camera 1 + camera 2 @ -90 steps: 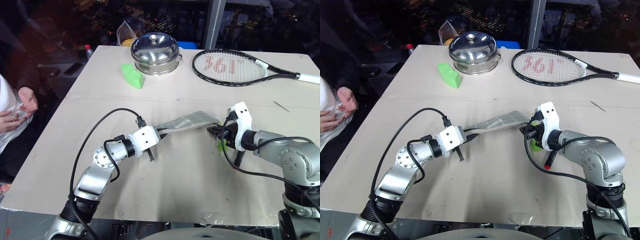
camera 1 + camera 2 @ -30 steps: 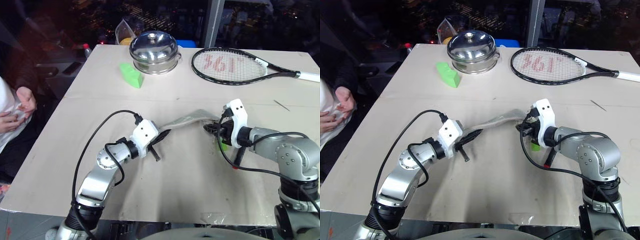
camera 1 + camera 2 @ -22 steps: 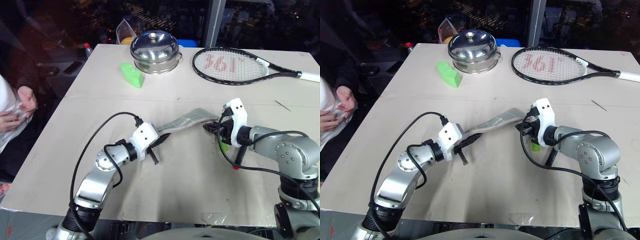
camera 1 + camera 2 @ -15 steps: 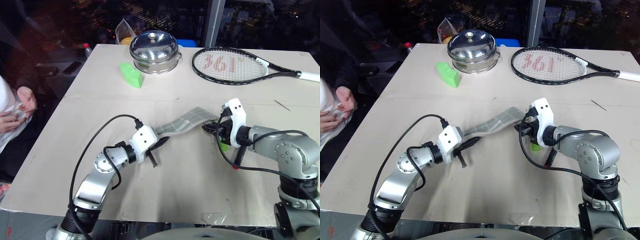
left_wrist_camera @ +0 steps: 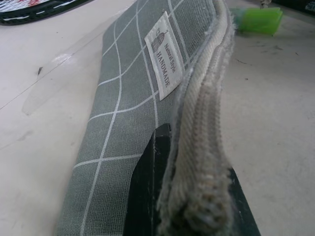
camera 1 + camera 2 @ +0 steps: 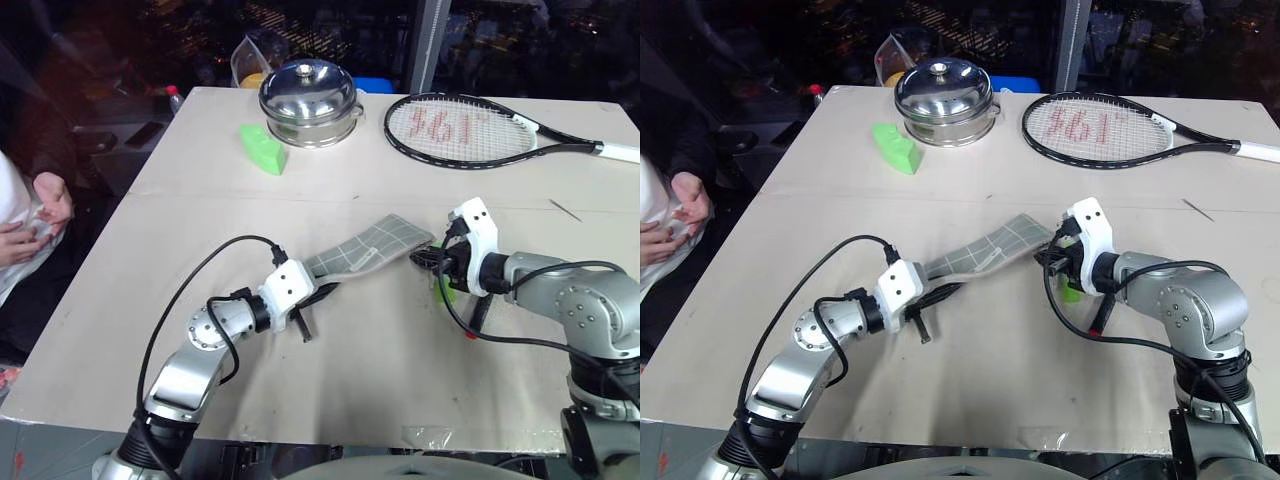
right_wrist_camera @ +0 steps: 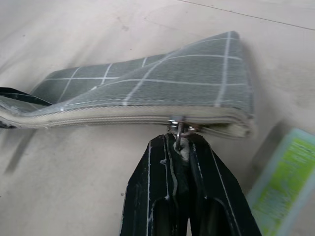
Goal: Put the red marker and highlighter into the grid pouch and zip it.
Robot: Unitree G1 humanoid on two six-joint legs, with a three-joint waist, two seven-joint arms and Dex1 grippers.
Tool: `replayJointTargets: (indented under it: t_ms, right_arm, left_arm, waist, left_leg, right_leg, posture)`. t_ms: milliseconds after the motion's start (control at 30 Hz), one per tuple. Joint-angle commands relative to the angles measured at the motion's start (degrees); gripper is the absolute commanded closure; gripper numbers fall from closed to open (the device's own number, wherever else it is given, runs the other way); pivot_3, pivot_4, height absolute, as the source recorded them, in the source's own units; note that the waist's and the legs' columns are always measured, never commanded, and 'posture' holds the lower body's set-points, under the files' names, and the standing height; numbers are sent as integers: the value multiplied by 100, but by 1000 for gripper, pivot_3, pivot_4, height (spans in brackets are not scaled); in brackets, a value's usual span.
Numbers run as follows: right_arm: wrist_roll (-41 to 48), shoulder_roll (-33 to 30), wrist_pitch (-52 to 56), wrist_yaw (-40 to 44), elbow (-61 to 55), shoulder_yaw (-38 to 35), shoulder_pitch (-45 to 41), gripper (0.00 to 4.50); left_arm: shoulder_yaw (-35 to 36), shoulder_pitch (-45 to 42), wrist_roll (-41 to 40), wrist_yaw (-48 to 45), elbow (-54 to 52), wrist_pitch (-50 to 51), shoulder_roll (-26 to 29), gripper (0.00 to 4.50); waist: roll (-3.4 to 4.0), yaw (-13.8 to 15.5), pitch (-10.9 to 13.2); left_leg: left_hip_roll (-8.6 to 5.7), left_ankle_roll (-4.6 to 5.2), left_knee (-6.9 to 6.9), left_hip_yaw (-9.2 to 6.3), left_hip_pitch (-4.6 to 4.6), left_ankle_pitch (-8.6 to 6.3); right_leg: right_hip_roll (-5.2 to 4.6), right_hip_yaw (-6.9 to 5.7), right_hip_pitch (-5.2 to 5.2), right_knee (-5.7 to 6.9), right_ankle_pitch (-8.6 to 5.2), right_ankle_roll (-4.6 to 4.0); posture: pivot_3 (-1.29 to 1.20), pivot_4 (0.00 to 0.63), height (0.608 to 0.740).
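The grid pouch [image 6: 368,247] hangs just over the table, stretched between both grippers, grey gridded face up. My left gripper [image 6: 318,292] is shut on its near left end; the left wrist view shows the black fingers [image 5: 146,196] clamping the zipper edge below the white label [image 5: 165,61]. My right gripper [image 6: 430,258] is shut on the metal zipper pull [image 7: 178,129] at the pouch's right end. The highlighter [image 6: 443,292] lies on the table right below that gripper, outside the pouch. The red marker [image 6: 476,315] lies beside it, partly behind the right arm's cable.
A steel lidded pot [image 6: 308,92], a green wedge block [image 6: 263,150] and a tennis racket [image 6: 470,130] sit at the back of the table. A person's hands [image 6: 40,215] rest off the left edge. Bare tabletop stretches toward the front edge.
The pouch has rolled from edge-on to face-up and its left end sits lower, nearer the table. Both grippers keep their holds.
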Motion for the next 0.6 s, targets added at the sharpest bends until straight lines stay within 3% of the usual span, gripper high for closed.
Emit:
replayJointTargets:
  t_ms: [33, 200, 367, 600]
  right_arm:
    - [103, -9, -14, 48, -249, -31, -52, 4474]
    - [93, 99, 28, -16, -264, 96, -106, 4474]
    - [125, 632, -259, 367, -179, 1215, -250, 4474]
    - [-223, 187, -557, 434, 200, 941, -220, 4474]
  left_arm:
    - [-21, -63, 7, 3, -130, -19, 12, 4500]
    - [-42, -142, -7, 51, -196, 74, -9, 4500]
    - [-41, -99, -22, 82, -291, 151, 0, 4500]
    - [38, -46, -64, 63, -333, 198, 70, 4500]
  waist:
    - [-1, 5, 1]
    - [-1, 1, 3]
    - [0, -44, 5]
    - [-4, 18, 15]
  left_leg:
    - [0, 0, 0, 0, 0, 0]
    - [0, 0, 0, -1, -1, 0]
    - [3, 0, -2, 2, -2, 0]
    - [-9, 0, -5, 5, -5, 0]
  right_leg:
    - [0, 0, 0, 0, 0, 0]
    - [-1, -2, 0, -1, 0, -1]
    - [3, 2, -7, 1, 2, 4]
    - [2, -9, -6, -4, 4, 6]
  posture:
    - [0, 150, 740]
    - [0, 150, 740]
    - [0, 150, 740]
    - [0, 150, 740]
